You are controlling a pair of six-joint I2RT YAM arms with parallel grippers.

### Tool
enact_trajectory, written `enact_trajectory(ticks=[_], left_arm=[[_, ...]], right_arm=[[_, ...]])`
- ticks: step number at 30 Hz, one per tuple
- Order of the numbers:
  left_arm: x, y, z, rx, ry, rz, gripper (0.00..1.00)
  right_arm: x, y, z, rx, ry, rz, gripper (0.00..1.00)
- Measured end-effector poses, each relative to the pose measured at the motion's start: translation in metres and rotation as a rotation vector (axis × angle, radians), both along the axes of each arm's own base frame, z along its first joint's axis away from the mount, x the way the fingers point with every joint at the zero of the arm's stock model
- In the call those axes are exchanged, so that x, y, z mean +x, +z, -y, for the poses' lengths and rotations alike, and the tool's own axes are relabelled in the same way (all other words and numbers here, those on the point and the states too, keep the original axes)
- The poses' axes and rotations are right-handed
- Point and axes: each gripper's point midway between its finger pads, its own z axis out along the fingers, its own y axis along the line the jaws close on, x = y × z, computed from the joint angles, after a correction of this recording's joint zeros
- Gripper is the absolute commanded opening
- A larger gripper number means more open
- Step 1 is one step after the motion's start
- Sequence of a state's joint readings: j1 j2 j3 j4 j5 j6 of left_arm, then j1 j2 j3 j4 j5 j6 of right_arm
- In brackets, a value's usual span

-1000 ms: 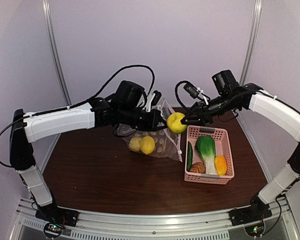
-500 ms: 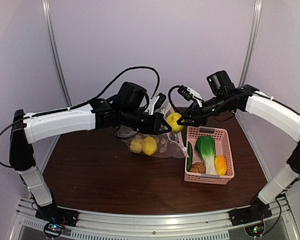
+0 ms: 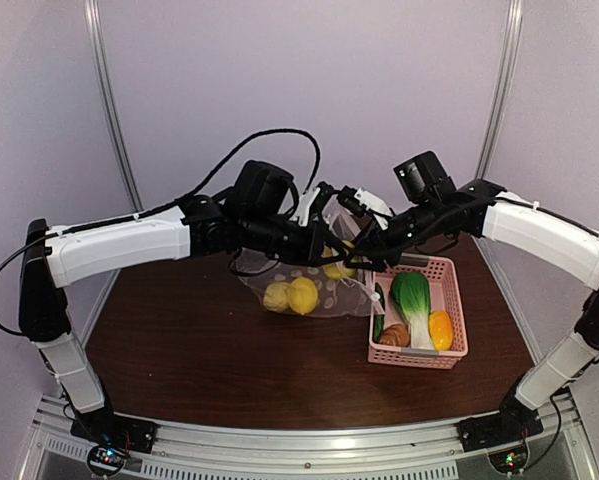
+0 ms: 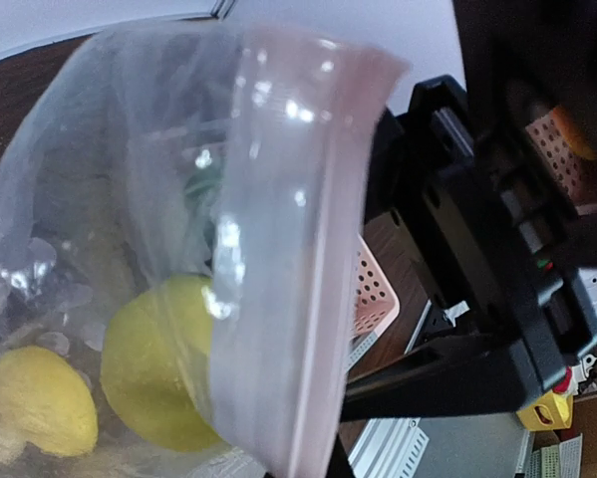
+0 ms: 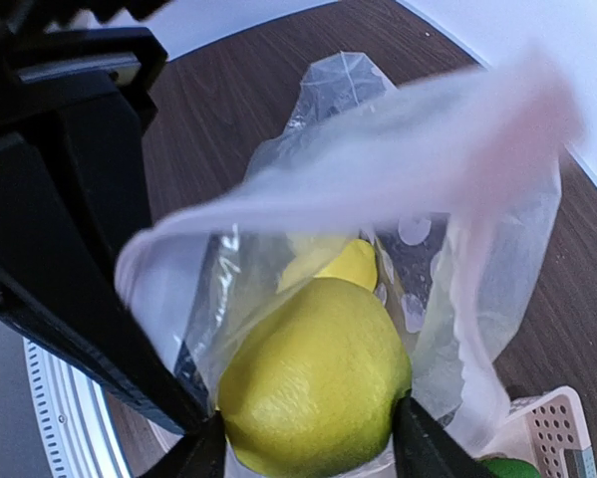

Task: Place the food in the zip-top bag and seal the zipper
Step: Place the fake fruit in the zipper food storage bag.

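My left gripper (image 3: 322,243) is shut on the mouth edge of the clear dotted zip-top bag (image 3: 324,292) and holds it lifted and open. The pale zipper strip (image 4: 278,299) runs across the left wrist view. My right gripper (image 3: 357,256) is shut on a large round yellow-green fruit (image 5: 318,373), which sits in the bag's open mouth (image 5: 328,179). A yellow lemon and a pale tan piece lie inside the bag on the table. Bok choy (image 3: 412,298), a green vegetable (image 3: 379,312), an orange-yellow piece (image 3: 440,330) and bread (image 3: 394,337) lie in the basket.
The pink perforated basket (image 3: 424,265) stands right of the bag on the brown table. The two arms cross close together above the bag. The left arm's black body (image 5: 59,199) fills the left of the right wrist view.
My right gripper has moved left and down with the fruit, from beside the bag into its open mouth. The left gripper has kept hold of the bag.
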State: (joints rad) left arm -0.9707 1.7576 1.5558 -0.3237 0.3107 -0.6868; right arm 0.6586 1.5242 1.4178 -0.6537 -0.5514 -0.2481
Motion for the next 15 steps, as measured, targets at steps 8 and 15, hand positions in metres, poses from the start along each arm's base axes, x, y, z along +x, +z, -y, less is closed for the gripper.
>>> enact_trajectory(ticks=[8,15], left_arm=[[0.007,0.012,0.001,-0.021,0.030,0.024,0.00],[0.011,0.011,-0.001,-0.012,0.051,0.033,0.00]], right_arm=[[0.001,0.019,0.007,0.004,-0.035,0.025,0.81],[-0.026,0.083,0.046,0.121,-0.020,0.111,0.81]])
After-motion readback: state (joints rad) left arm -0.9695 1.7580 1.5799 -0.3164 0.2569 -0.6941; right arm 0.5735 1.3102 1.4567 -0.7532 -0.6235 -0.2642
